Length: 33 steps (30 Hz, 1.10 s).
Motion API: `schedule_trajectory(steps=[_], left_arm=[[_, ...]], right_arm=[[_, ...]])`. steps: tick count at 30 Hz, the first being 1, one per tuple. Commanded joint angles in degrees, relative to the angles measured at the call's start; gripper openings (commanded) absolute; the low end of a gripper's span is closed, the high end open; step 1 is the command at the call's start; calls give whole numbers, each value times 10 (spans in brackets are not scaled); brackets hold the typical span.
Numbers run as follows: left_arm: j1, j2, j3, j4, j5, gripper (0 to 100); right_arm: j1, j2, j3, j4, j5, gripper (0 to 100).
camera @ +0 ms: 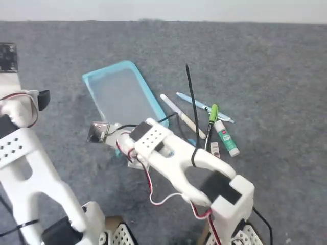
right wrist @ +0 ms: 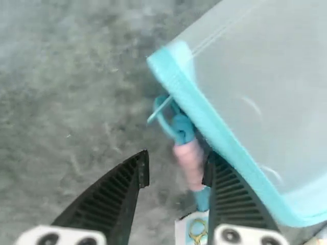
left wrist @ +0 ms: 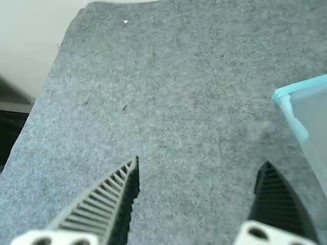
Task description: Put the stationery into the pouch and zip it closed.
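Note:
The turquoise pouch (camera: 122, 94) lies flat on the grey mat, with its translucent panel up. To its right lie a white pen (camera: 181, 113), a blue pen (camera: 204, 107), a green marker (camera: 212, 118) and a glue stick (camera: 226, 138). My right gripper (right wrist: 177, 155) is open at the pouch's near corner (right wrist: 173, 66). A pink zipper pull (right wrist: 187, 164) on a turquoise loop sits between its fingers, close to one finger (right wrist: 217, 178). My left gripper (left wrist: 200, 163) is open over bare mat, with the pouch's edge (left wrist: 299, 109) off to one side.
The right arm (camera: 173, 158) stretches from the front middle toward the pouch and covers the mat beside the stationery. The left arm (camera: 23, 153) stands at the left edge. A black cable (camera: 193, 109) crosses over the pens. The mat's far edge is bare.

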Motion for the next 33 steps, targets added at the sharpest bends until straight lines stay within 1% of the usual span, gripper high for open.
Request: schedule_trajectory(steps=[1,3,5,9,11,13,15,18,20,22,25,27,30,33], left_arm=[[-1,-4,-31,3,-7,344],[-1,-4,-31,3,-7,343],[-1,-4,-31,3,-7,343],[0,-4,-30,4,-7,343],[3,-4,-29,11,-7,342],[22,-5,-31,37,-7,341],[44,-10,-34,69,-7,341],[82,-50,-29,129,-8,341],[116,-96,-28,176,-5,342],[155,-162,-10,206,-4,344],[220,-272,53,226,1,344],[249,-332,104,234,20,344],[273,-382,167,250,35,347],[316,-428,222,251,56,389]], right_arm=[[19,7,-31,0,8,120],[19,15,-31,-1,11,63],[17,21,-31,-1,11,32],[25,24,-31,14,10,23],[39,11,-36,43,6,4],[59,-22,-44,80,-10,7],[80,-73,-44,106,-30,7],[100,-181,-21,130,-47,7],[108,-269,15,130,-61,7],[112,-361,61,124,-69,7],[112,-490,133,109,-77,6],[111,-563,171,103,-95,6],[111,-659,202,109,-109,6],[110,-717,217,109,-123,6]])
